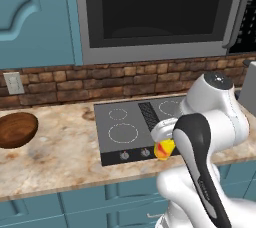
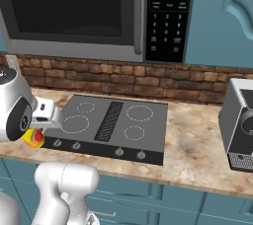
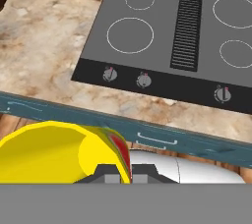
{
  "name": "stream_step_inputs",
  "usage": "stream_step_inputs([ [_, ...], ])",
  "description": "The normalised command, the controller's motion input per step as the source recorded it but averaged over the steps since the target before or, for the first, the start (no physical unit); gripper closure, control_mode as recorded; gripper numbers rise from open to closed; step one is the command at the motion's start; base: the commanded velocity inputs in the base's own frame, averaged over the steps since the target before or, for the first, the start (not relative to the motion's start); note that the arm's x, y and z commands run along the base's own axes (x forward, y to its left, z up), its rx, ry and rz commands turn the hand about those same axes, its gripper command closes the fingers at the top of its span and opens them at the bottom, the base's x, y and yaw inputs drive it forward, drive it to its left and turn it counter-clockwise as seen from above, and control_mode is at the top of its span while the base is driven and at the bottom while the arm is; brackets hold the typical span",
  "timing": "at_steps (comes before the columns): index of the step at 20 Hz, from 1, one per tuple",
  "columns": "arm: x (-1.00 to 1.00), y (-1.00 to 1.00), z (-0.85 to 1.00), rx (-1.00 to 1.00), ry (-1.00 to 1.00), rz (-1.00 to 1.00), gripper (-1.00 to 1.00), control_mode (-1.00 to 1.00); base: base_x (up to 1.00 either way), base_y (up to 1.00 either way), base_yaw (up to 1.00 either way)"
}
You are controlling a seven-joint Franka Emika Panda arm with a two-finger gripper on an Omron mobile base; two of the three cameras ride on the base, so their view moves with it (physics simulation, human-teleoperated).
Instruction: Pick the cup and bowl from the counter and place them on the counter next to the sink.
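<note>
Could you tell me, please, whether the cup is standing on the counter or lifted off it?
Lifted. The cup hangs in the shut gripper in front of the stovetop's knobs, over the counter edge, touching no surface.

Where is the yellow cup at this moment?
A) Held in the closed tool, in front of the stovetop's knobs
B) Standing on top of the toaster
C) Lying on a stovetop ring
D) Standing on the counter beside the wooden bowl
A: the cup sits gripped in the shut tool, off the counter near the stovetop front edge, while the bowl rests far to the left.
</note>
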Motion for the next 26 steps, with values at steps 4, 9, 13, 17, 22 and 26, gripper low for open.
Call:
stream_step_inputs([
  [4, 0.0, 0.0, 0.0, 0.0, 0.0, 0.0, 1.0, -1.0, 0.0, 0.0, 0.0],
  [9, 0.0, 0.0, 0.0, 0.0, 0.0, 0.0, 1.0, 1.0, -0.11, 0.0, 0.0],
  [13, 0.0, 0.0, 0.0, 0.0, 0.0, 0.0, 1.0, 1.0, -0.95, 0.05, 0.0],
  [17, 0.0, 0.0, 0.0, 0.0, 0.0, 0.0, 1.0, 1.0, -1.0, 0.0, 0.0],
  [22, 0.0, 0.0, 0.0, 0.0, 0.0, 0.0, 1.0, 1.0, -0.76, 0.0, -0.03],
  [26, 0.0, 0.0, 0.0, 0.0, 0.0, 0.0, 1.0, 1.0, -0.28, -0.15, -0.29],
])
